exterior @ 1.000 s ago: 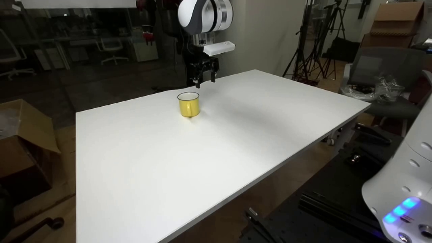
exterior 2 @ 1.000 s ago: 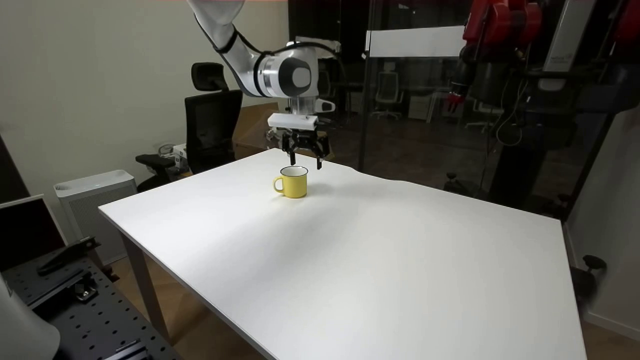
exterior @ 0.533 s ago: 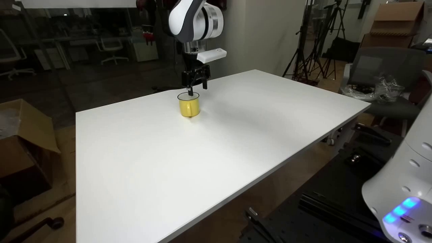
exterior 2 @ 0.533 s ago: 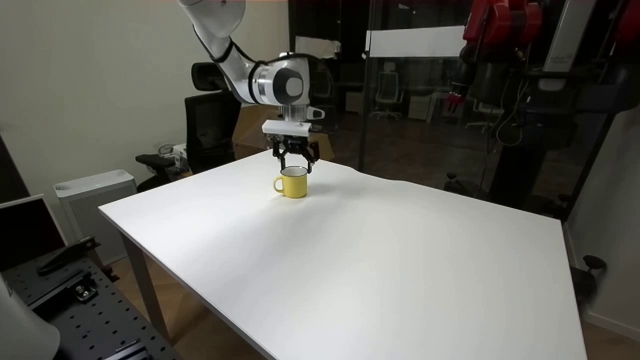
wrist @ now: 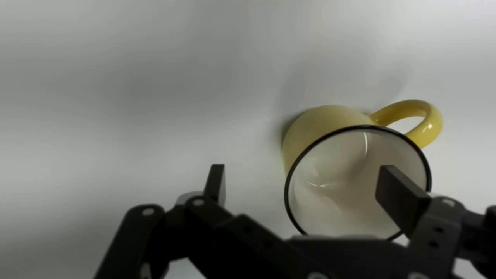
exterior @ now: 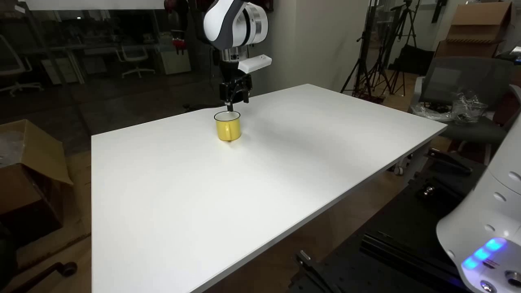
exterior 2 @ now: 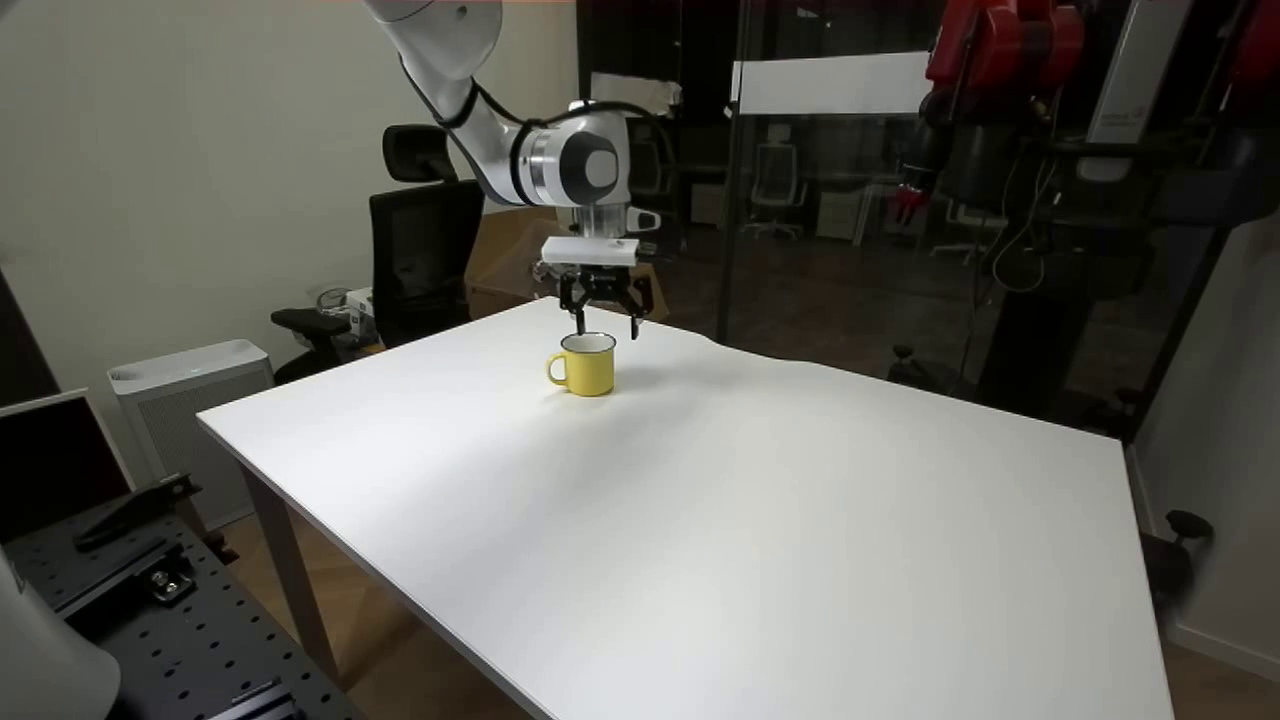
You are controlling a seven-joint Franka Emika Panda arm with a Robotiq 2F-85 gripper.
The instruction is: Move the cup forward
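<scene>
Closest to me stands the robot's white base (exterior: 484,232), a row of blue lights (exterior: 482,254) glowing on it, with a dark mounting platform (exterior 2: 200,640) just beside, pierced with many small holes. Next comes the broad white table (exterior: 203,203). The yellow mug (exterior: 222,129) stands upright on it, toward the far edge in both exterior views; it is white inside, with a thin black line around the rim, and its handle (exterior 2: 551,372) points left in an exterior view. Just above and off to one side of it hangs the black Robotiq gripper (exterior 2: 607,328), its two fingers (wrist: 214,186) spread wide apart. In the wrist view one finger shows across the mug's mouth while its partner is outside the mug, over the table; in an exterior view a fingertip (exterior: 230,108) ends right at the back of the rim, and whether it touches I cannot tell. Above that, the white arm (exterior 2: 480,135) slants down from high up, a white bar-shaped housing (exterior 2: 590,250) fixed near its wrist. Around the table I see a black office chair (exterior 2: 425,260) with a headrest, a cardboard box (exterior: 44,150) with one flap folded out, and a grey chair (exterior: 460,81) holding crumpled clear plastic (exterior: 468,108). Farther back are thin black tripods (exterior: 360,65), some brown cartons (exterior: 478,26), a red robot arm (exterior 2: 1005,45) at the upper right in an exterior view, and a dark glass partition (exterior 2: 800,290) with office chairs (exterior 2: 775,185) showing through it.
</scene>
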